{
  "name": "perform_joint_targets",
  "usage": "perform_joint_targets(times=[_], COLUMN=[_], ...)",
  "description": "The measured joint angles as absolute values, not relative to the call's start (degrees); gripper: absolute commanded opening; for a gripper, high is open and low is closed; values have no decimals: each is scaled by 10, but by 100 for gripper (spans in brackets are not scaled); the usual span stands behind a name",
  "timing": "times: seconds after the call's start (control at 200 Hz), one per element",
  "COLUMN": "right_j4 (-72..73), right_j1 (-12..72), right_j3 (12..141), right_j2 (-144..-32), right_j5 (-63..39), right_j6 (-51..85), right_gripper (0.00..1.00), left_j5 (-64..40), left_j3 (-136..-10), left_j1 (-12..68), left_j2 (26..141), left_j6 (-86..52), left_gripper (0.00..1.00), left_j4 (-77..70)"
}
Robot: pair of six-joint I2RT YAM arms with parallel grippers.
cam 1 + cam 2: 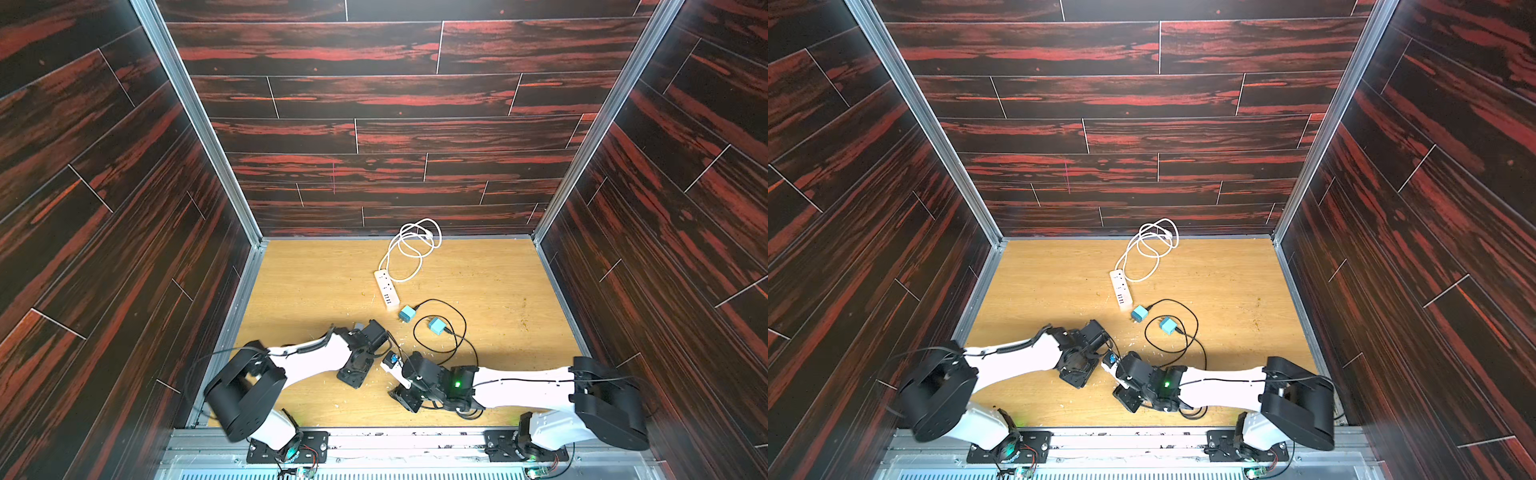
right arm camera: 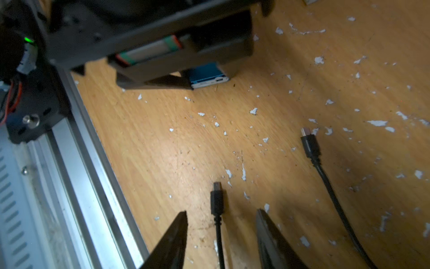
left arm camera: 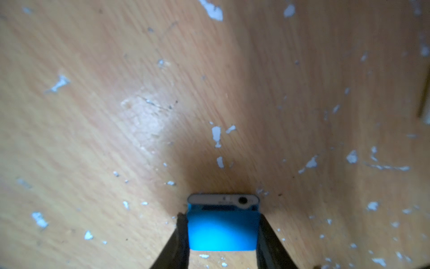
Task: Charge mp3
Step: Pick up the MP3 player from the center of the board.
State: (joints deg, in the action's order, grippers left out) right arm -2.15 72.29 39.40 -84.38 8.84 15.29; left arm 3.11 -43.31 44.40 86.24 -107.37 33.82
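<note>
Jaws of the left gripper point(image 3: 222, 215) are clamping the blue mp3 player point(image 3: 223, 230) by its two side edges, with the silver end and its round socket sticking out past the fingertips. The player is hanging low over the wooden table point(image 3: 116, 139), and from where I stand I cannot tell whether it is touching the surface. In both top views it is hidden beneath the left gripper near the front of the table, right where the two arms are meeting.

The right gripper point(image 2: 221, 212) is closing, its jaws spread on either side of a black plug point(image 2: 216, 200) that is lying flat on the table, neither finger touching it. A second black plug point(image 2: 310, 146) is lying just beside it, off to one side, its cable trailing away.

Farther back, two teal chargers point(image 1: 407, 312) point(image 1: 436, 325) are lying near each other with thin black cable point(image 1: 455, 309) looping around them. The nearer end of a white power strip point(image 1: 386, 289) is lying just beside one of the chargers, and its white cord point(image 1: 413, 245) is lying coiled against the back wall. White flecks point(image 2: 377, 122) are lying scattered over the wood.
</note>
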Motion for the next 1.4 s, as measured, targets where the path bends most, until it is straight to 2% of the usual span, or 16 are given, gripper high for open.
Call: perform_joint_targets(times=[0.521,0.902,1.047,1.272,1.403], right_j4=[-31,-57,-63,-65,-61], right_j1=[730,741,743,744,744], right_j3=[418,427,429,442,447], right_j2=[-906,-925,-926,-938,-945], right_j5=[75,72,78,85,86], right_j6=[168,178,182,187,187], right_gripper=[27,25,20,17,8], left_j5=[25,17,19,33,34], left_j3=[-406,-407,-408,-414,-417], left_j1=[422,415,415,413,413], left_j2=[835,836,836,825,821], left_j6=[-1027,-990,-978,-966,-962], left_gripper=[0,0,0,0,0], left_j4=[270,261,263,278,278])
